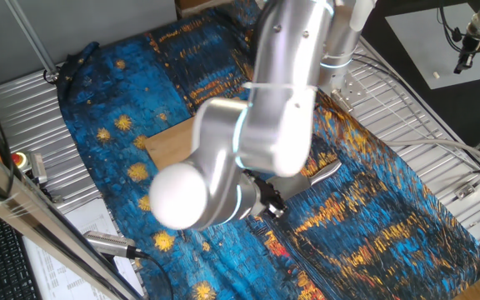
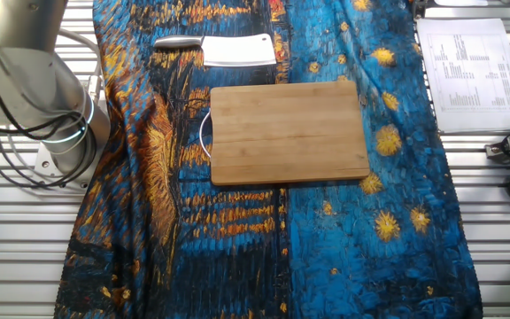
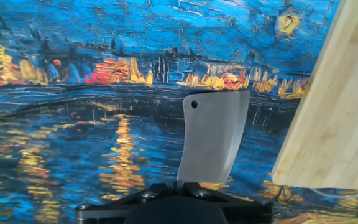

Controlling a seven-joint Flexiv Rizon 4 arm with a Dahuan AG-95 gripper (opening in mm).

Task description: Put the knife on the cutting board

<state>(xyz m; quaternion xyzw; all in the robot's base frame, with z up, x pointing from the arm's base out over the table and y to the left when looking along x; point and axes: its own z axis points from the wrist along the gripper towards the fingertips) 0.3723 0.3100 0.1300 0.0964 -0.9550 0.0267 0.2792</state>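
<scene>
Hand view, closest first: the gripper (image 3: 174, 202) body fills the bottom edge; fingers closed. Just beyond it the knife (image 3: 211, 134) lies flat on the painted cloth (image 3: 73, 124), blade pointing away, handle toward the hand — lined up for a handle grab, probably. Cutting board (image 3: 337, 118) sits just beside the blade, not touching. The other fixed view confirms knife on cloth, off the board, which is bare. Placement not yet done.
</scene>
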